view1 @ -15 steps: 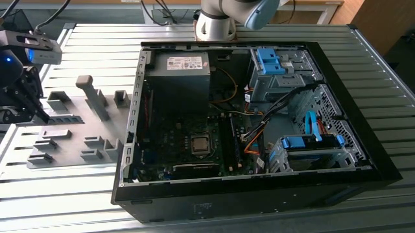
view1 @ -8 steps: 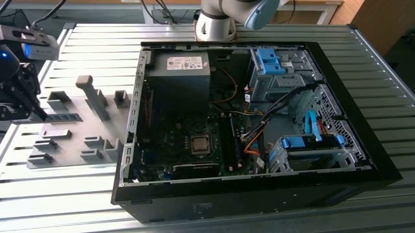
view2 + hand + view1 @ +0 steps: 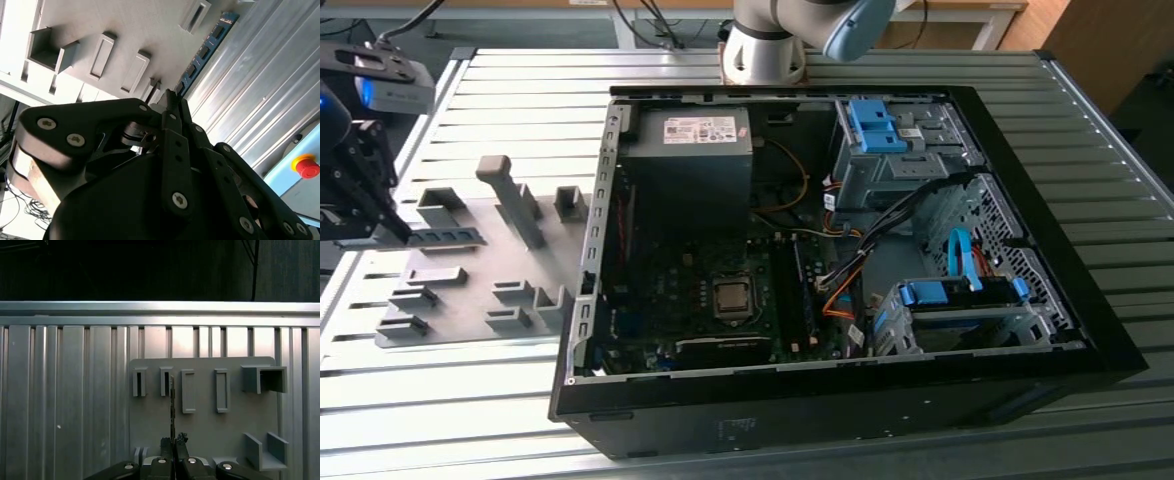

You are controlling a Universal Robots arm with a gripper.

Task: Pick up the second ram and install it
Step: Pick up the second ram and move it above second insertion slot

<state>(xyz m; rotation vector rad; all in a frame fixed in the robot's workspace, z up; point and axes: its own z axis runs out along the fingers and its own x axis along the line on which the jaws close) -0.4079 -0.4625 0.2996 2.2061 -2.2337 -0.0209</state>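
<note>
The second ram [image 3: 451,238] is a thin blue-green stick with black chips, held level just over the grey holder plate [image 3: 467,290] at the exterior view's left. My black gripper [image 3: 403,236] is shut on it near its middle. In the second wrist view the fingertips [image 3: 169,102] pinch the stick near its middle, and the ram [image 3: 207,47] runs away from them along the plate's edge. In the first wrist view the ram [image 3: 172,400] shows edge-on as a thin line rising from the gripper [image 3: 173,441], in front of the plate's slotted blocks [image 3: 165,381].
An open black computer case [image 3: 827,375] lies in the middle of the slatted metal table [image 3: 1121,190], with the motherboard's processor socket [image 3: 731,297] and long dark memory slots [image 3: 794,290] exposed. The arm's base [image 3: 767,45] stands behind it. A red stop button [image 3: 306,166] sits off the table.
</note>
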